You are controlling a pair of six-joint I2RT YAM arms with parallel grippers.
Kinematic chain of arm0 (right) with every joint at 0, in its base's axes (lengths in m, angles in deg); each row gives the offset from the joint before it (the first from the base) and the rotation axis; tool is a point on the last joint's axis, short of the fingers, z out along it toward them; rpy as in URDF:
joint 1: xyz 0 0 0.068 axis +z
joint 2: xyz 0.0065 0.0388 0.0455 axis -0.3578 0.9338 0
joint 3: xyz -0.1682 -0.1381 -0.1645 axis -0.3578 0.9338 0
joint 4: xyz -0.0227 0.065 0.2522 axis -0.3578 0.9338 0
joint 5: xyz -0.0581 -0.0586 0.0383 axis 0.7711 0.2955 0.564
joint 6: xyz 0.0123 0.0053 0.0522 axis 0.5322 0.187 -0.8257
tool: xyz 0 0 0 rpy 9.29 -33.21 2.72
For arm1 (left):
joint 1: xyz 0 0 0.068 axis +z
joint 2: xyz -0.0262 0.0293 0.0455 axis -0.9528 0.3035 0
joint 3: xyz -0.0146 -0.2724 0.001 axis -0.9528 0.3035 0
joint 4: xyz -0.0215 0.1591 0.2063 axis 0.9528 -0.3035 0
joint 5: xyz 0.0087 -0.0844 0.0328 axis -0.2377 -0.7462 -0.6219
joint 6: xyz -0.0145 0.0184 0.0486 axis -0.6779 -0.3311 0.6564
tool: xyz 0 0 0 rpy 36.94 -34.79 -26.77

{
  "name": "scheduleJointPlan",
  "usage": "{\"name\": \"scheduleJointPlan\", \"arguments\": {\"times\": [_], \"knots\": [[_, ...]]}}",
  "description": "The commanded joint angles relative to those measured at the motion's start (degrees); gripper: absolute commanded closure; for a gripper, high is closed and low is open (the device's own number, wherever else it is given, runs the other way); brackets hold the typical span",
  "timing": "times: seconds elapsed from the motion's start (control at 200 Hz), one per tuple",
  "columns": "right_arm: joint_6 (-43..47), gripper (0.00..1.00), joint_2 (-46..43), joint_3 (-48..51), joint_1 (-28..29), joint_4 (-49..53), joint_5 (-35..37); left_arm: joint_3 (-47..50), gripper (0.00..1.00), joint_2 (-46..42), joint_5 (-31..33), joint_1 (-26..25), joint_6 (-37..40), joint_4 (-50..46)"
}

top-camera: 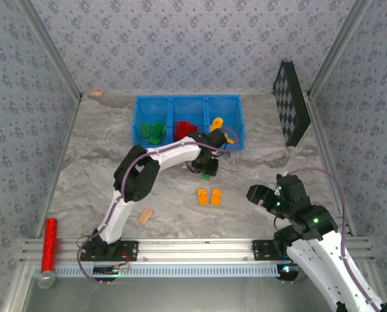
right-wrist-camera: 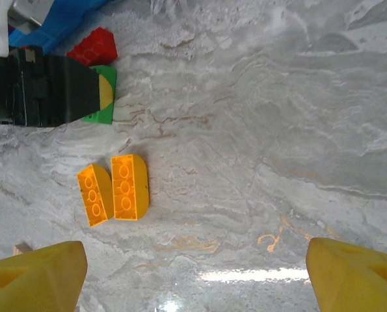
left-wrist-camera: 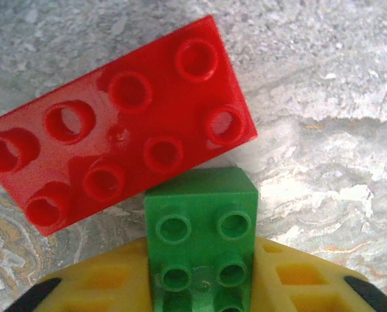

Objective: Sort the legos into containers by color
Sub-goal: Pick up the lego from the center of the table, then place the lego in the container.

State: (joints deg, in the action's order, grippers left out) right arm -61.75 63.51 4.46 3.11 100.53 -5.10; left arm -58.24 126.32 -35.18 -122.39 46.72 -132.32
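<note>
A blue bin [top-camera: 188, 99] with three side-by-side compartments stands at the far side of a marbled tabletop [top-camera: 102, 175]. Seen from above, its left compartment holds green bricks [top-camera: 155, 132], the middle one red bricks [top-camera: 186, 128], and the right one orange-yellow bricks [top-camera: 217, 122], so most of the sorting looks done. Four loose bricks are left on the tabletop. A green brick [left-wrist-camera: 203, 227] and a red brick [left-wrist-camera: 121, 123] sit just in front of the bin, and two orange bricks [right-wrist-camera: 112, 192] lie side by side nearer the arms. The left fingers [left-wrist-camera: 95, 283] pinch the green brick from both sides; the red brick touches or nearly touches its far edge, and whether the green brick is lifted cannot be told. The right fingers [right-wrist-camera: 40, 276] are spread wide over bare tabletop, holding nothing. The overhead view gives the bin's contents, plus a tan wooden block [top-camera: 145, 216] and a red glittery cylinder [top-camera: 49, 246] near the front edge. The left wrist view gives the pinch up close, which the arm covers from above. The right wrist view gives the orange pair clearly.
</note>
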Motion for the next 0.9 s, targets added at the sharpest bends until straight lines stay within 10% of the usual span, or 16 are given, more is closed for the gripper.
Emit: {"name": "scheduleJointPlan", "arguments": {"times": [0.0,0.385,0.894], "knots": [[-1.57,0.11,1.0,0.87,1.46,-2.69,-1.61,0.96,0.74,-2.2,1.17,-0.52,0.14,-2.01],[-1.65,0.11,13.82,3.29,8.38,-15.57,0.42,-0.36,0.81,-17.96,7.82,1.97,3.73,-9.15],[-3.87,0.12,36.59,-5.28,19.47,-25.84,4.77,0.47,0.81,-26.92,11.54,20.77,10.96,-7.24]]}}
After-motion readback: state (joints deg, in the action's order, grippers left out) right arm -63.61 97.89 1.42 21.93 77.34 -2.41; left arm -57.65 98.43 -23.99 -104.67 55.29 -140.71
